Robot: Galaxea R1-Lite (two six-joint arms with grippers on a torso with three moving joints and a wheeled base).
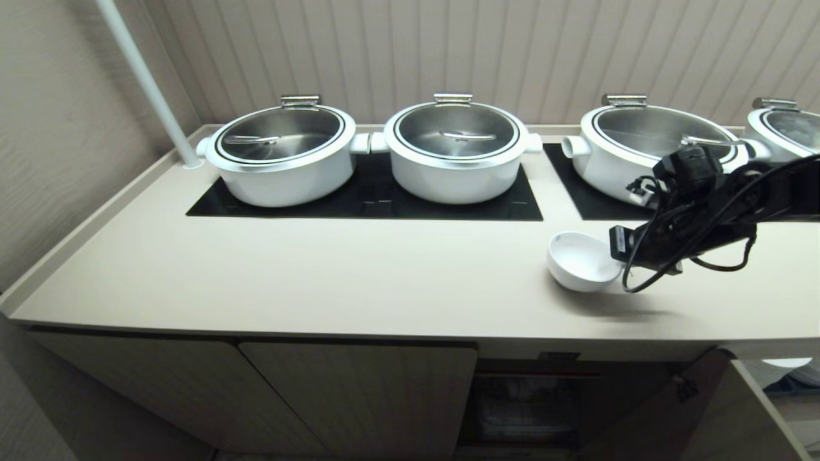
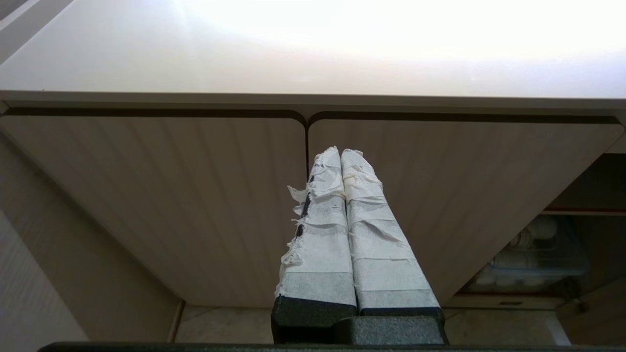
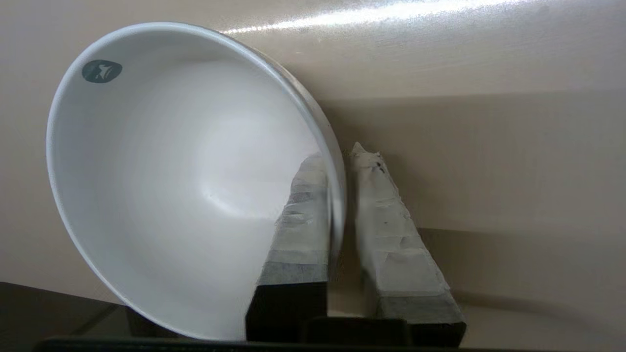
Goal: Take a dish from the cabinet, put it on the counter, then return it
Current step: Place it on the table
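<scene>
The dish (image 1: 580,259), a small white bowl, sits tilted on the counter (image 1: 320,275) at the right, its lower side down on the surface. My right gripper (image 1: 614,255) reaches in from the right and is slightly open around its rim. In the right wrist view one taped finger lies inside the dish (image 3: 161,171) and the other outside, with the gripper (image 3: 342,156) astride the rim. Below the counter, the cabinet (image 1: 359,397) has one compartment standing open (image 1: 525,403). My left gripper (image 2: 341,151) is shut and empty, parked low and facing the closed cabinet doors (image 2: 195,195).
Several big white lidded pots (image 1: 282,153) (image 1: 456,148) (image 1: 653,144) stand on black cooktop panels (image 1: 365,198) along the back. A white pole (image 1: 150,83) rises at the back left corner. An open cabinet door (image 1: 737,410) juts out at the lower right.
</scene>
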